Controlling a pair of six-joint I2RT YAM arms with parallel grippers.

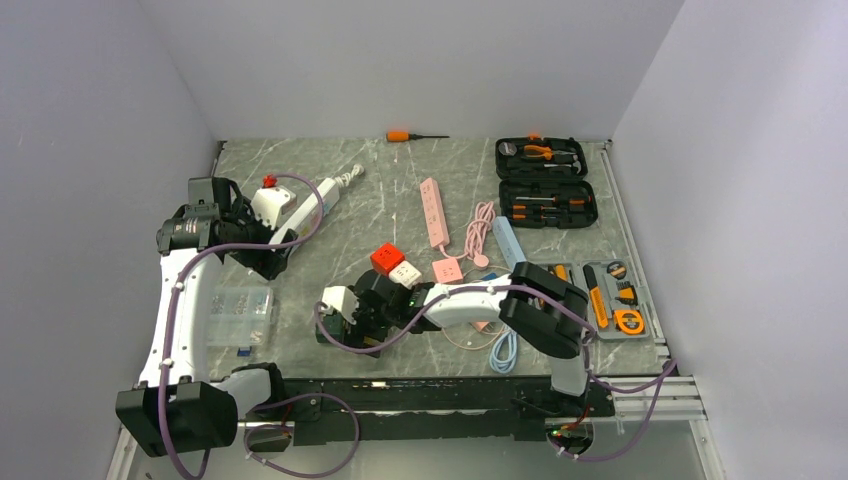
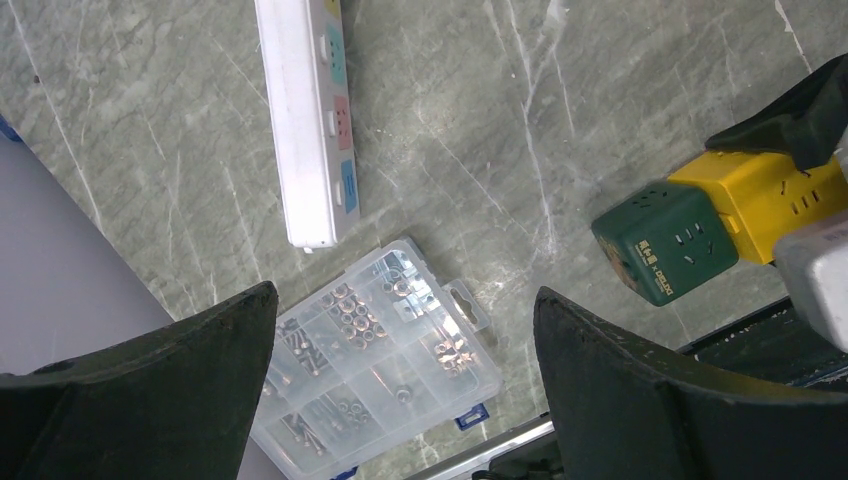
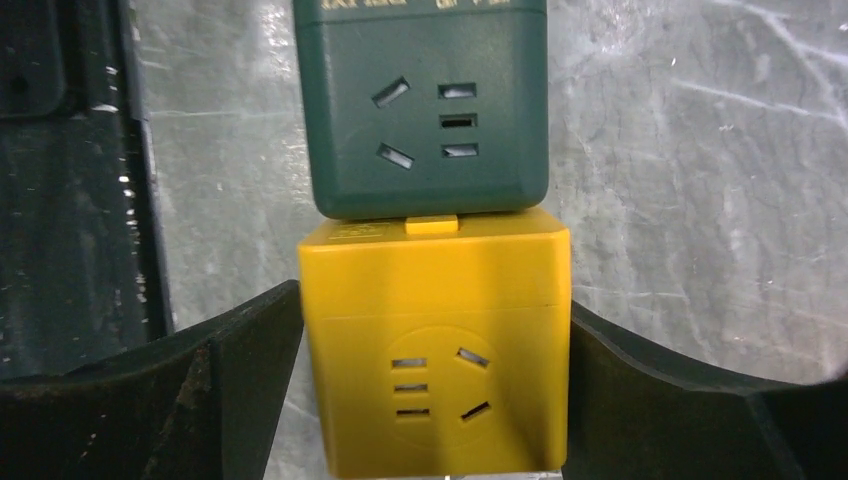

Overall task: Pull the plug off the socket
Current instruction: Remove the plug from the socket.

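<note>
A yellow cube plug [image 3: 435,340] is joined end to end with a green cube socket [image 3: 428,110] on the marble table. My right gripper [image 3: 435,385] is closing on the yellow cube, one black finger [image 3: 230,380] at each of its side faces. The pair also shows in the left wrist view, the green cube [image 2: 665,243] beside the yellow one [image 2: 770,200]. In the top view my right gripper [image 1: 362,312] reaches left near the table's front edge. My left gripper [image 2: 405,390] is open and empty, held above the table at the left [image 1: 255,245].
A clear box of screws [image 2: 375,365] lies under my left gripper. A white power strip [image 2: 310,110] lies beyond it. Red and white cube sockets [image 1: 396,265], a pink power strip [image 1: 433,212], open tool cases [image 1: 545,183] and an orange screwdriver [image 1: 405,135] lie further back and right.
</note>
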